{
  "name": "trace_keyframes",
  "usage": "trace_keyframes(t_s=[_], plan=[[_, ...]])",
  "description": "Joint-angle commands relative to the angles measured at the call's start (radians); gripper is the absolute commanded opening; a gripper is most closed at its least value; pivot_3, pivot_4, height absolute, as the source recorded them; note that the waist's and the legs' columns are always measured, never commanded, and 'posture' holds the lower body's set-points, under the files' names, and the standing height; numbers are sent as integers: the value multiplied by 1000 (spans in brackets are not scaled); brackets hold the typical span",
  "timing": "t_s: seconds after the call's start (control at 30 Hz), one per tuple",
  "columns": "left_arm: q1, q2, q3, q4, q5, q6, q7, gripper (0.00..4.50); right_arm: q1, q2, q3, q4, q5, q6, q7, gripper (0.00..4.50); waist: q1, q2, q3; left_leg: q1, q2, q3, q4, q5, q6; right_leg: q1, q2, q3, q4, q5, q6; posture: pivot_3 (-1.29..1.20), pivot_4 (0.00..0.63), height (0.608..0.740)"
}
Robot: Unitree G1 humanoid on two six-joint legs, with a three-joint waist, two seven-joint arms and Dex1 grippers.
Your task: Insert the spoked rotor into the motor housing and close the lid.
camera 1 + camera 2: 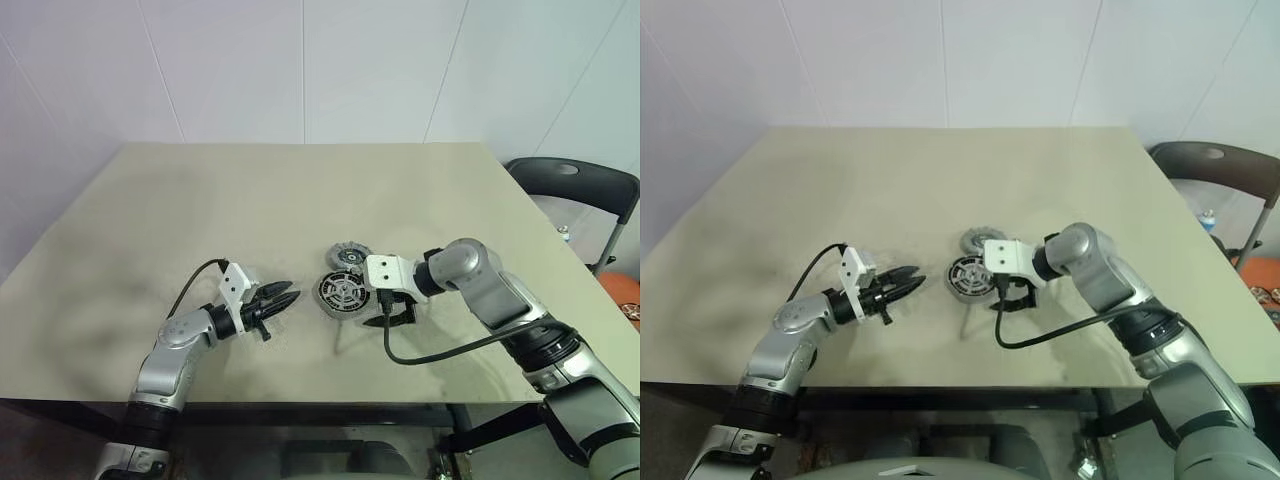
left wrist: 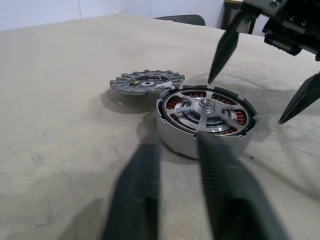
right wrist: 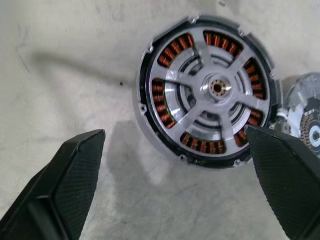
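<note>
The table has a plain beige top, dull and slightly mottled, with darker smudges toward its near left part. Its near edge is dark. Behind it stands a white wall of large panels with thin seams between them. A black chair with a rounded back stands off the table's far right corner, apart from the table edge. An orange object sits low beside the chair, near the frame's right edge; its nature cannot be told. Small items lie by it, too small to identify.
</note>
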Motion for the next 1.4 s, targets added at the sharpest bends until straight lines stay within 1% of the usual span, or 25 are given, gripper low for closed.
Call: trace_keyframes(t_s=[0.03, 0.07, 0.17, 0.23, 0.27, 0.5, 0.53, 0.57, 0.73, 0.93, 1.13, 1.4], plan=[[-23, 0, 9, -6, 4, -24, 7, 537, -5, 13, 3, 13, -19, -28, -19, 4500, 0, 0, 0, 0, 0, 0, 0, 0, 0, 0, 0, 0, 0, 0, 0, 0, 0, 740], [-25, 0, 9, -4, 5, -25, 9, 537, -3, 17, 5, 21, -25, -36, -25, 4500, 0, 0, 0, 0, 0, 0, 0, 0, 0, 0, 0, 0, 0, 0, 0, 0, 0, 740], [-30, -1, 8, -2, 6, -28, 13, 495, 5, 30, 8, 51, -37, -47, -42, 3861, 0, 0, 0, 0, 0, 0, 1, 0, 0, 0, 0, 0, 1, 1, 1, 0, 0, 740], [-32, -2, 8, 0, 6, -29, 15, 495, 13, 32, 11, 58, -39, -52, -44, 3266, 0, 0, 0, 1, 0, 0, 1, 0, 0, 1, 0, 0, 1, 1, 1, 0, 0, 740], [-34, -3, 8, 2, 6, -30, 15, 495, 15, 31, 13, 60, -41, -57, -43, 2865, 0, 0, 0, 1, 0, 0, 1, 0, 0, 1, 0, 0, 1, 1, 1, 0, 0, 740], [-43, -7, 9, 9, 7, -33, 18, 495, 8, 26, 5, 56, -48, -74, -35, 560, -1, -1, 0, 6, 0, 0, 1, 0, 0, 6, 1, 0, 1, 1, 1, 0, 0, 740], [-45, -8, 9, 11, 8, -34, 19, 495, 3, 27, 5, 57, -53, -81, -39, 263, -1, 0, 0, 7, 0, 0, 1, 0, 0, 7, 1, 0, 1, 1, 1, 0, 0, 740], [-46, -9, 10, 11, 8, -35, 20, 495, -1, 29, 2, 55, -52, -84, -38, 68, 1, 0, 0, 8, 0, 0, 1, 0, 0, 8, 1, 0, 1, 0, 1, 0, 0, 740], [-48, -14, 13, 15, 7, -40, 29, 495, -29, 52, -5, 43, -42, -70, -37, 68, 1, -1, 0, 8, 0, 0, 1, 0, 0, 8, 1, 0, 1, 1, 2, 0, 0, 740], [-42, -21, 14, 15, 8, -46, 38, 495, -33, 54, 11, 7, -45, -67, 0, 68, -1, 0, 0, 8, 0, 0, 1, 0, 0, 7, 1, 0, 1, 1, 2, 0, 0, 740], [-38, -23, 13, 16, 8, -51, 48, 495, -9, 71, 27, -80, -18, 1, 58, 68, 0, 0, 0, 6, 0, 0, 1, 0, 0, 6, 1, 0, 1, 1, 2, 0, 0, 740], [-33, -24, 12, 17, 7, -53, 50, 495, -24, 115, 18, -28, -35, 33, 12, 68, -2, 0, 0, 6, 0, 0, 1, 0, 0, 6, 1, 0, 1, 1, 2, 0, 0, 740]])
